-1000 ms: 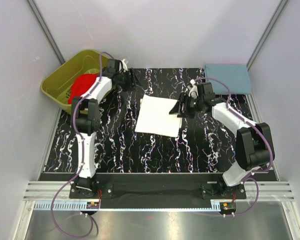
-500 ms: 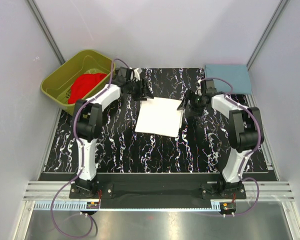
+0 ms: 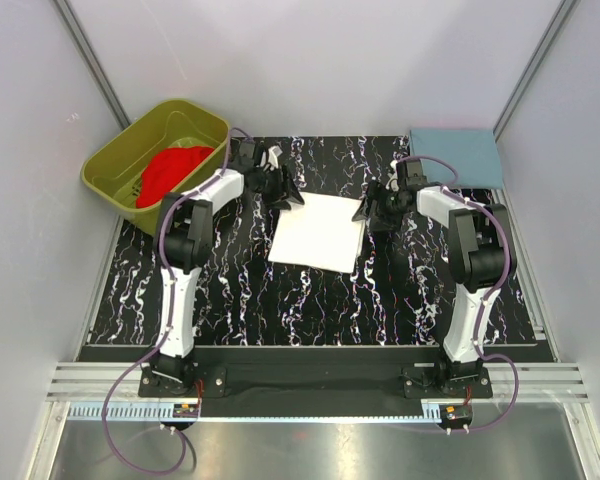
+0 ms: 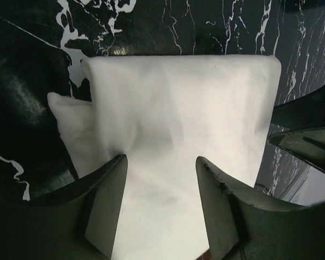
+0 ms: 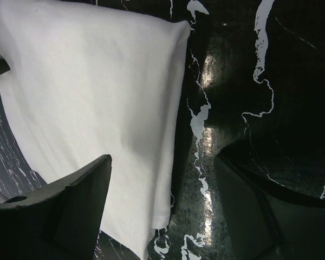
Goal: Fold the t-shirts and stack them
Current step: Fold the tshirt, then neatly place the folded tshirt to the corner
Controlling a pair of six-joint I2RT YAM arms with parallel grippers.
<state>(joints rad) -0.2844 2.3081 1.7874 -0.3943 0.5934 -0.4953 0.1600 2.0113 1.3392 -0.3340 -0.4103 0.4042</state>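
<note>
- Left gripper (image 4: pixel 161 162): jaws partly open, holding nothing; the folded white t-shirt (image 4: pixel 179 114) lies directly beneath them.
- Right gripper (image 5: pixel 162 162): spread wider, empty, straddling that shirt's edge.
- Farther behind the left gripper, the red t-shirt (image 3: pixel 172 168) sits in the tub (image 3: pixel 110 160), seemingly unfolded and not yet stacked.

Lab robot cell, not a home. Plain pale walls (image 3: pixel 330 60) are framed by aluminium struts (image 3: pixel 90 55). Black marble-print worktop (image 3: pixel 230 290). Two arms are bolted to a base bar (image 3: pixel 310 380) at the near edge, with purple cables (image 3: pixel 105 420) looping off the bases. An olive tub (image 3: pixel 110 165) sits left of the left hand (image 3: pixel 280 185), and a blue cloth (image 3: pixel 460 155) lies in the corner behind the right hand (image 3: pixel 375 212).
</note>
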